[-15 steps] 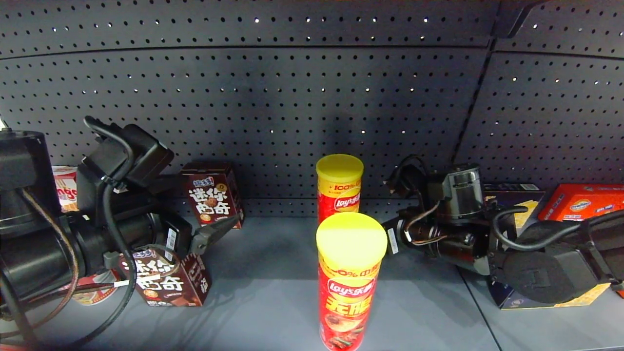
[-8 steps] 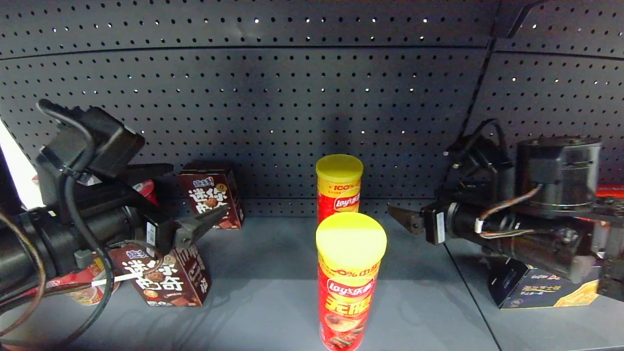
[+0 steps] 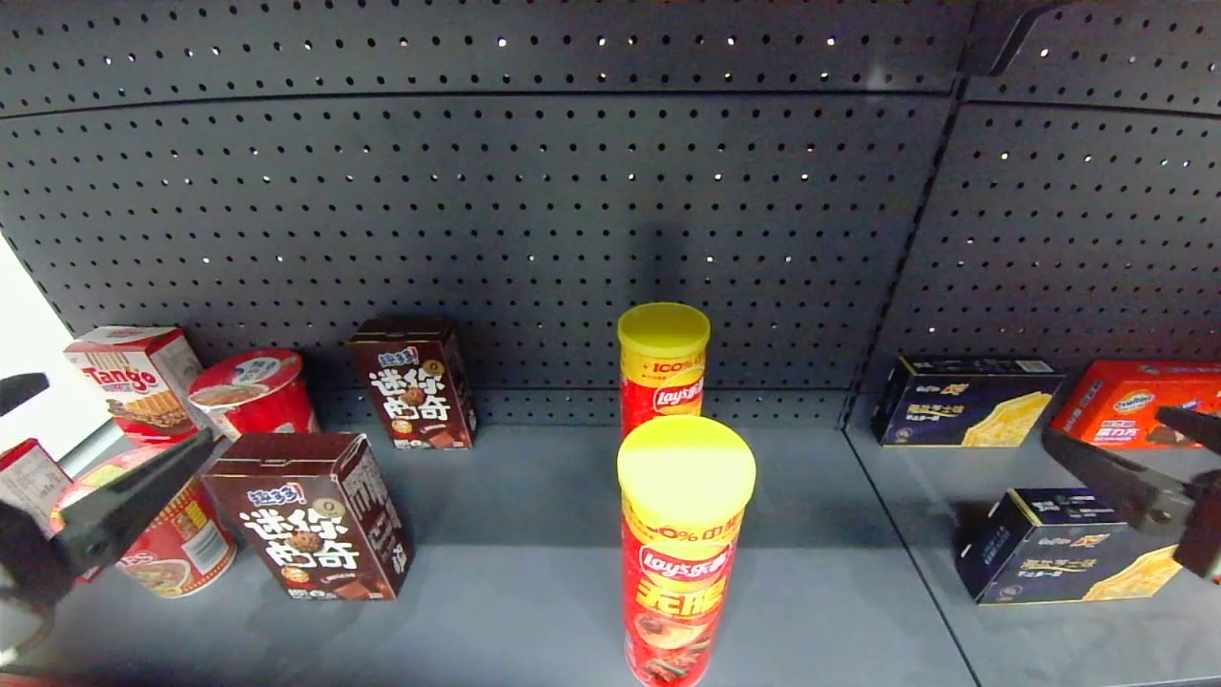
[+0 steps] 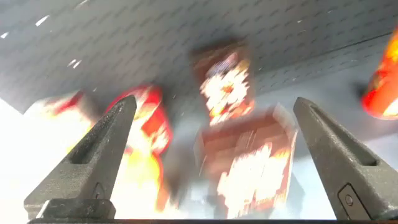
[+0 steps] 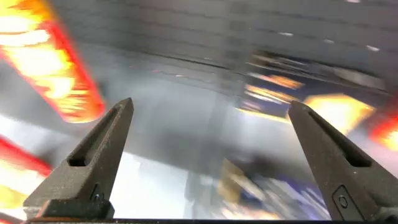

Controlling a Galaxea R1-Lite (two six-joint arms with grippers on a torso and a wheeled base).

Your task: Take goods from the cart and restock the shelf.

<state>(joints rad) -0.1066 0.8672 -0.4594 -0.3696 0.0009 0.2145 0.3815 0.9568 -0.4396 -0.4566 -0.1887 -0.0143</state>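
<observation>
Head view puts the tall red cardboard chip can with a yellow plastic lid upright near the front edge of the grey metal shelf. It is directly in front of a second red can with a yellow lid, which stands close to the black perforated back panel.

The left gripper sits low at the shelf's left end, jaws spread wide with nothing between them. One finger lies just beside a red paper noodle cup and near the front brown cardboard cookie box. The right gripper is likewise wide open and empty, at the right end close to a dark blue carton that lies askew.

The likeliest trouble, as I judge it, is a tip-over. The front can is tall, narrow and close to the edge, so a sideways brush from either arm crossing the middle could send it off the front or back into the second can. The spread fingers also take up more room, so the left one could catch the cup or the cookie box, and the right one could push the skewed carton further out of line.

The front can's long axis is vertical, with the lid up and the base flat on the shelf. Its printed face points outward, toward the aisle.
</observation>
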